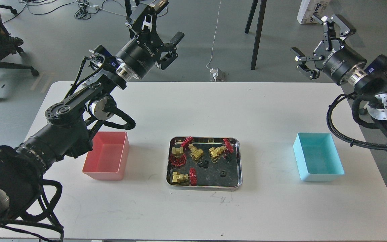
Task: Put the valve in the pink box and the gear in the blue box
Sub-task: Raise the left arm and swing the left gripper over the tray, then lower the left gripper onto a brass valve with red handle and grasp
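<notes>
Both grippers, left (pixel 162 25) and right (pixel 317 43), are hanging wide open and empty above the table. Valves (pixel 184 177) and gears (pixel 223 174) are lying in the steel tray (pixel 204 186); a valve looks rigid and heavy, best pinched across its brass body.

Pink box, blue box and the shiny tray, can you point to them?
pink box (pixel 108 148): head view, its inside floor.
blue box (pixel 318 158): head view, its inside floor.
shiny tray (pixel 210 179): head view, bare bottom near the front.
</notes>
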Robot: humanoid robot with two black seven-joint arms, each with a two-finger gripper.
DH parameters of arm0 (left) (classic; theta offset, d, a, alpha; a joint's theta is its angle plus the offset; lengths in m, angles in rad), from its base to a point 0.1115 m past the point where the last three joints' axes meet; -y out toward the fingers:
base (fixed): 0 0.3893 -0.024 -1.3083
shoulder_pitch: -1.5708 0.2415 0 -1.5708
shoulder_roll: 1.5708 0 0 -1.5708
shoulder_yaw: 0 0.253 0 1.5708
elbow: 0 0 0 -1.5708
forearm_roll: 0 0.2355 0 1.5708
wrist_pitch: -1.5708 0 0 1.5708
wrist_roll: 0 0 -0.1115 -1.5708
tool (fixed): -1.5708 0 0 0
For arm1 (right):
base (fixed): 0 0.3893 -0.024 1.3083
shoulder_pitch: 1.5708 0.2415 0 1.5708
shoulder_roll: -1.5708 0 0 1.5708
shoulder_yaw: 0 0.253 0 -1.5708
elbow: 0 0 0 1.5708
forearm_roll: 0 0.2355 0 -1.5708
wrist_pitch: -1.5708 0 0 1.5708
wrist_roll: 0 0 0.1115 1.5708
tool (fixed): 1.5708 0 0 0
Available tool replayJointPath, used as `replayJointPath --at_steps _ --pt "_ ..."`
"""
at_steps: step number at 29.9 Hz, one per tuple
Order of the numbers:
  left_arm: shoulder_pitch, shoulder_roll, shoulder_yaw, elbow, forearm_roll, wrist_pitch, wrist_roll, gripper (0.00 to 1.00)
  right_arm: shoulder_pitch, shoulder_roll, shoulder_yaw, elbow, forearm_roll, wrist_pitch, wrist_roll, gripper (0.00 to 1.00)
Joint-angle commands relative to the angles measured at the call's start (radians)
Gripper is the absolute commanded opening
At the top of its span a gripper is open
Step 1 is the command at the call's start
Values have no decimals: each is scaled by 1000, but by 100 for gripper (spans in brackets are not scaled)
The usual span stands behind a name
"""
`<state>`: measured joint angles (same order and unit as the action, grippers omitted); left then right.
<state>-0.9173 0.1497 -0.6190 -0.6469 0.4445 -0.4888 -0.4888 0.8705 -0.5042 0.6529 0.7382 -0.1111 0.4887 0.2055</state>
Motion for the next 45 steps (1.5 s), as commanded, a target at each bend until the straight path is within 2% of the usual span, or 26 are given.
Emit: replayJointPath --at_steps 1,8,13,18,22,23,26,29,33,36,38,41,45 --pt "3 2 4 1 0 0 0 100 -7 3 37 -3 2 0 2 100" --pt "37 10 -1 12 -1 0 0 100 12 -5 96 -8 164 0 -11 100" --pt "70 -10 -47 -28 -26 0 0 100 152 -46 105 -8 194 0 -14 100" --pt "110 -18 -90 -227 -35 0 0 100 200 -77 99 -10 191 -97 -15 100" --pt "71 57 -67 -430 28 0 0 100 185 -97 99 3 194 -99 -15 100" --pt "37 92 -23 -453 37 0 0 100 182 -108 99 9 194 -99 -14 100" --pt "-131 181 261 -490 39 0 0 100 151 -117 100 21 195 -99 -14 100" --pt "-321 252 586 -507 48 74 0 100 142 -117 100 20 194 -101 -14 100" --pt "-547 257 985 -511 83 159 0 99 127 -116 99 16 194 -102 -14 100" --pt "-671 248 1195 -536 175 216 0 99 125 -105 91 13 191 -107 -24 100" --pt "-744 222 1322 -563 244 278 0 97 125 -102 61 23 194 -128 -66 100" --pt "-827 156 1493 -583 341 416 0 93 139 -74 4 29 195 -189 -144 100" --pt "-835 29 1703 -557 410 622 0 93 176 -33 -4 26 195 -295 -219 100"
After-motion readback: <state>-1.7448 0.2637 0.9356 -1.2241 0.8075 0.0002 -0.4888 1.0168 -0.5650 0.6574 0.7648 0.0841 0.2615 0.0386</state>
